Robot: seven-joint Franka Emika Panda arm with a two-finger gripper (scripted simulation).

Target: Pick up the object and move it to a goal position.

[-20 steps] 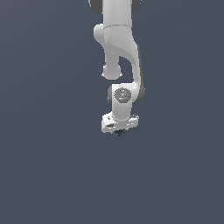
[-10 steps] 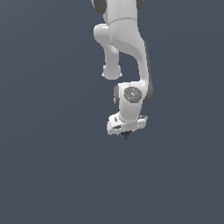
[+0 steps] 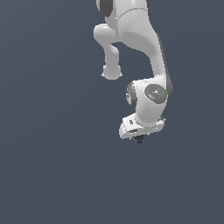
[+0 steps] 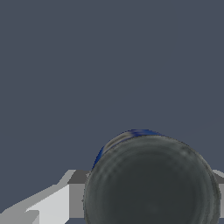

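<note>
**Can held under the white gripper against a plain grey-blue backdrop**

We see the can as a small dark round thing tucked right under the white gripper in the exterior view, with a hint of blue on its lower edge. Only its underside peeks out there; the rest is hidden by the gripper's body. In the wrist view the can fills much of the picture: a dull, dark grey flat round end with a thin blue streak along its upper rim. On either side of it we make out grey and white gripper parts, and a finger sits tight against the can's side, so we read the gripper as clamped on the can.

In the exterior view the can hangs a little to the right of the middle and somewhat below mid-height, with nothing touching it from beneath. Whether a surface lies close under it, we cannot tell, since the backdrop is one flat tone with no edge or shadow.

Above the gripper, the arm rises in a curve of white links with dark joint bands, leaving the picture at the top edge. A round wrist joint sits directly over the gripper.
</note>
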